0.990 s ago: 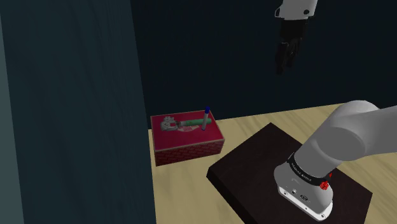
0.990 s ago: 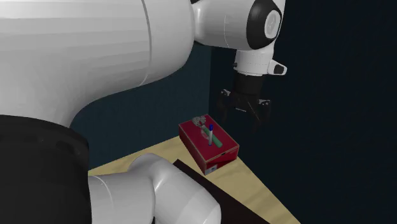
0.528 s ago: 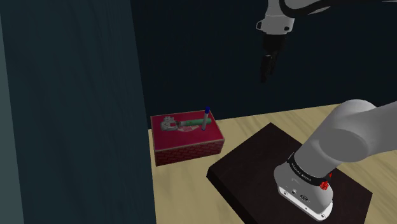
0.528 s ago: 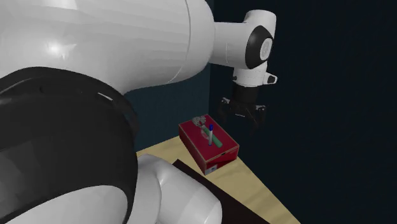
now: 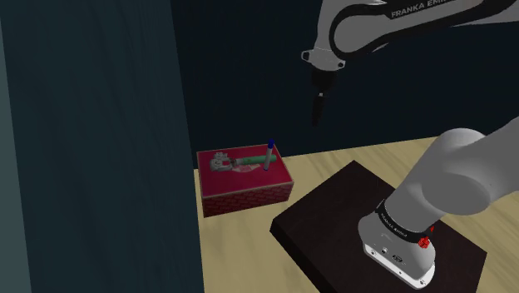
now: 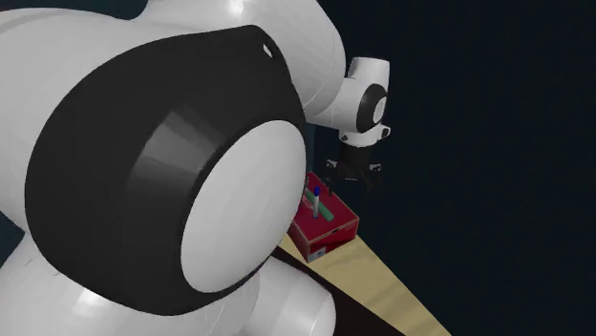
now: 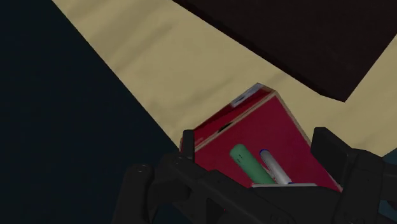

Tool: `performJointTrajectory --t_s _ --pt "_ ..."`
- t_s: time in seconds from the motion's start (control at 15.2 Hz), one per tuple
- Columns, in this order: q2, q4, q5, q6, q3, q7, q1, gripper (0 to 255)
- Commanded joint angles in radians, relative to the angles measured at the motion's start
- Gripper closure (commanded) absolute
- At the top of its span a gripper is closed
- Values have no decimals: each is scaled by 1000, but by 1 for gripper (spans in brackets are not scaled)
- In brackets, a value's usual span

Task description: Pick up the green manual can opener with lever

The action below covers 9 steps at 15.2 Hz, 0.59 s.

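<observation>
Your gripper [image 6: 352,181] hangs in the air well above the tabletop [image 5: 333,161], open and holding nothing. In the wrist view its two black fingers [image 7: 189,145] stand wide apart with nothing clasped between them. In the shoulder view the hand is seen edge-on, pointing down, up and to that view's right of the red box [image 5: 245,190], clearly apart from it. The green can opener [image 5: 244,160] lies flat on the lid of that box. Its grey metal head is toward the shoulder view's left and its green handle runs toward the right. A pen [image 5: 269,155] with a blue cap stands tilted at the handle's right end. The two look to be touching, but you cannot be sure from these angles. The lever is too small to make out. Looking along the gripper, you see the rounded end of the green handle and the pen side by side on the red lid, framed between the fingers but far below them and untouched. The box sits on the pale wooden tabletop near its far corner, close to a dark teal wall [image 5: 100,141] on the shoulder view's left. The dark stand [image 5: 320,218] under the arm lies just to the box's right in that view.
</observation>
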Motion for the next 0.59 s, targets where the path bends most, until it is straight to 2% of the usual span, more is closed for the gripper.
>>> performJointTrajectory --t_s 0.0,0.53 --pt "55 -2 8 80 -3 -50 25 0" --pt "297 21 70 375 10 -237 131 0"
